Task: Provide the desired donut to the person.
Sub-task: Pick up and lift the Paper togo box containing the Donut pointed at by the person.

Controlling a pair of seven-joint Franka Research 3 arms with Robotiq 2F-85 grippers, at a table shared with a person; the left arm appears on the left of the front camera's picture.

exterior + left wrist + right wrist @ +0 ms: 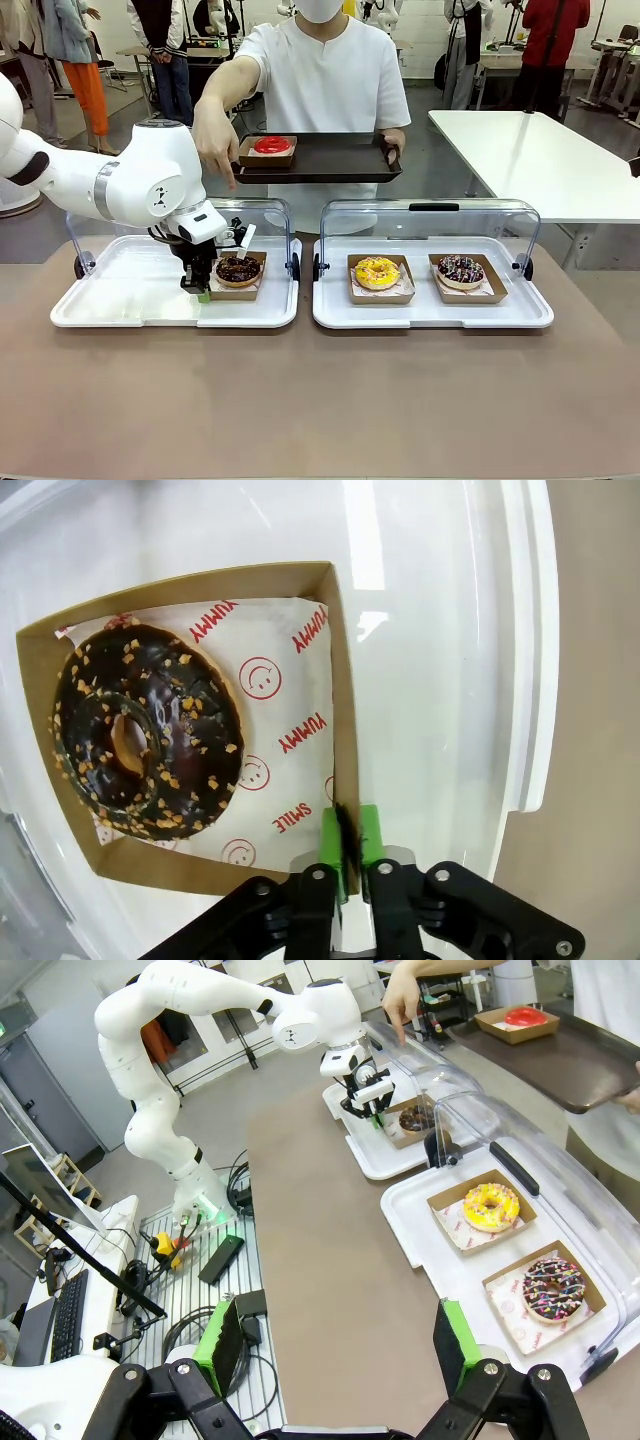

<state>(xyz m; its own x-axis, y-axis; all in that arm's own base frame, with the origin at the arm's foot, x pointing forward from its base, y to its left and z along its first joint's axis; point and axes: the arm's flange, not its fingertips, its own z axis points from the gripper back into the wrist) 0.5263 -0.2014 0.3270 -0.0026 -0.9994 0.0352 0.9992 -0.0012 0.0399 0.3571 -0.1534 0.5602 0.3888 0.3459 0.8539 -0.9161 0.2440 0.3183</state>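
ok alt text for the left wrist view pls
The left gripper pinches the wall of a brown cardboard tray holding a chocolate donut with nut bits on printed paper. The cardboard tray sits on a white plastic tray.

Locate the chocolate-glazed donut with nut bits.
In the front view the chocolate-glazed donut sits in a brown cardboard tray on the left white plastic tray, below the person's pointing hand; the left gripper pinches the cardboard's edge.

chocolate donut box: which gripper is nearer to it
Left. The left gripper is pinching the chocolate donut box by its wall; the right gripper hangs open well back, beyond the other tray.
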